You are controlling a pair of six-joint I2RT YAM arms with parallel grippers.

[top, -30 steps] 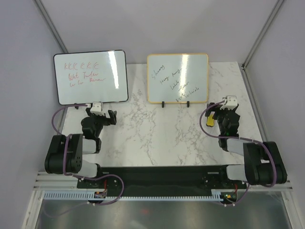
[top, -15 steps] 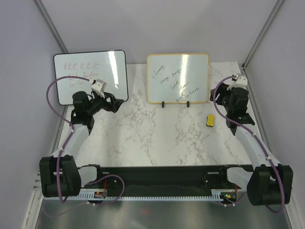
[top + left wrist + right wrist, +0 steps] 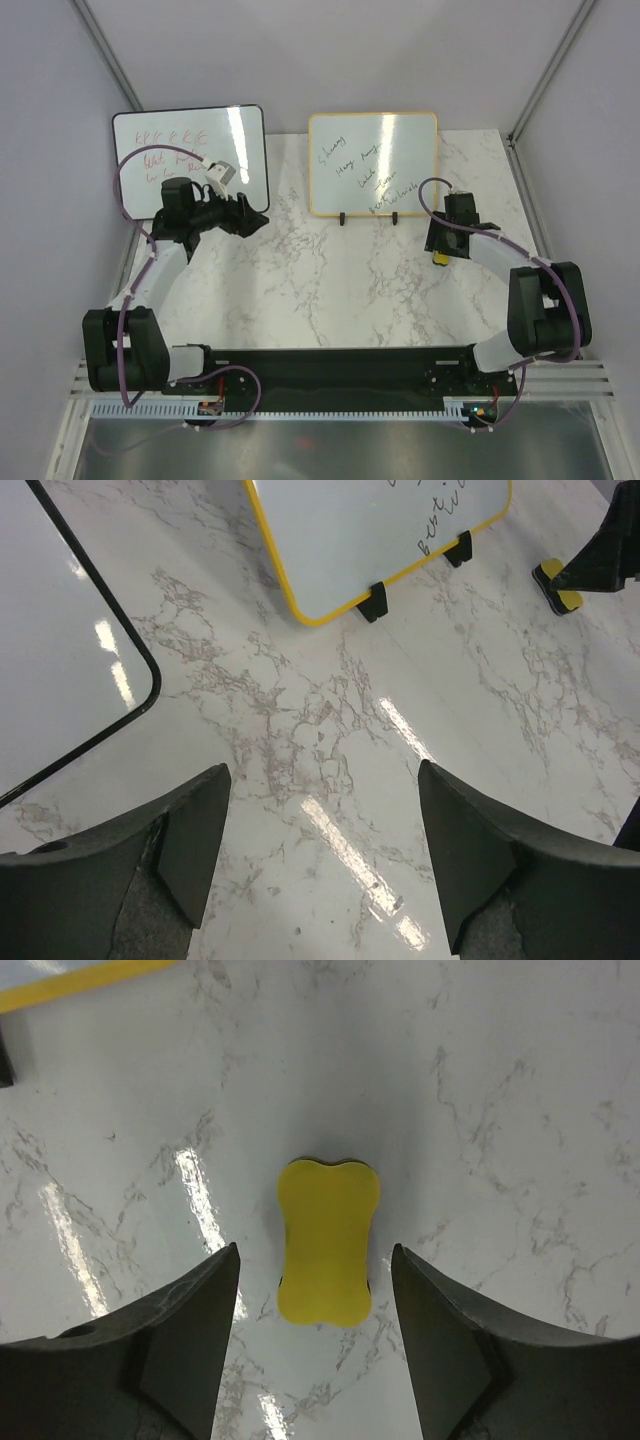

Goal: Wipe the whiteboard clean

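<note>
The whiteboard [image 3: 372, 163] with the yellow-orange frame stands on two black feet at the back middle, with dark handwriting on it. Its lower edge also shows in the left wrist view [image 3: 380, 540] and the right wrist view [image 3: 80, 982]. A yellow eraser [image 3: 328, 1240] lies flat on the marble table, right of the board [image 3: 440, 258]. My right gripper [image 3: 315, 1252] hangs open over the eraser, one finger on each side, with a gap to both. My left gripper [image 3: 252, 216] is open and empty above bare marble [image 3: 320, 850], left of the whiteboard.
A black-framed whiteboard [image 3: 190, 160] with red writing leans at the back left, its corner close to my left gripper [image 3: 70, 670]. Grey walls enclose the table on three sides. Both arm bases sit at the near edge.
The right arm has swung from the right wall back down over the eraser, with its jaws narrower than a second ago. The left gripper is still close to the black-framed board.
</note>
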